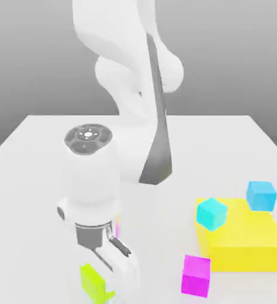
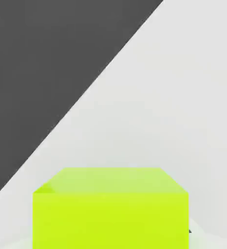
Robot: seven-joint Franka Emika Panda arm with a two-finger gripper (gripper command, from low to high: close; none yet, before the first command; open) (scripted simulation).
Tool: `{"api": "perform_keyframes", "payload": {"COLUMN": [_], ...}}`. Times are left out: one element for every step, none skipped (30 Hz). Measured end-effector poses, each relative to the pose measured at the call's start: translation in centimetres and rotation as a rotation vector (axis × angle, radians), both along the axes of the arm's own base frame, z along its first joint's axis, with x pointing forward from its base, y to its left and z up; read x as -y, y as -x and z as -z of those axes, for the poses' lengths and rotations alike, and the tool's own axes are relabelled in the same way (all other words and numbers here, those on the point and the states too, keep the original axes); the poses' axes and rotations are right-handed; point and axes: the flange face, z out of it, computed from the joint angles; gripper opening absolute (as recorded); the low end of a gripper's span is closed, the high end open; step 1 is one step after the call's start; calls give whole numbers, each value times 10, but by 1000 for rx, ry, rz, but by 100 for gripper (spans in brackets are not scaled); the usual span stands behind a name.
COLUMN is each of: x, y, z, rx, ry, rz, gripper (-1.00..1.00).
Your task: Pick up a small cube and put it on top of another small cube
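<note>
A lime-green small cube (image 1: 93, 281) hangs tilted above the table's front part, at the exterior view's lower left. My gripper (image 1: 109, 290) holds it between its fingers, and the white hand hides part of the cube. In the hand view the lime-green cube (image 2: 110, 206) looms very close, held above the white table. A magenta small cube (image 1: 197, 275) lies to the exterior view's right of the gripper. One cyan small cube (image 1: 211, 214) rests on the corner of a yellow block (image 1: 248, 240), and a second cyan cube (image 1: 261, 195) sits at its far corner.
The large flat yellow block takes up the exterior view's right front. A sliver of magenta (image 1: 117, 227) shows behind the arm's wrist. The table's edge (image 2: 81, 99) runs close to the lime-green cube, with dark floor beyond it.
</note>
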Motion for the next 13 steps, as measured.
{"api": "perform_keyframes", "payload": {"x": [-25,-50,-75,-100,-127,-141,-148,-151,-152,-153,-153,-153,-153], "y": [2,6,12,19,27,31,33,34,35,36,36,36,36], "z": [-9,-17,-25,-32,-34,-29,-21,-10,2,12,12,12,12], "rx": [1,1,2,1,1,0,0,0,0,-1,-1,-1,-1], "ry": [-2,-3,-2,-1,1,4,5,6,6,6,6,6,6], "rz": [-57,-115,-175,-236,-302,-338,-354,-362,-366,-369,-369,-369,-369], "gripper": [-100,-100,-100,-100,-100,-100,-100,-100,-100,100,100,100,100]}}
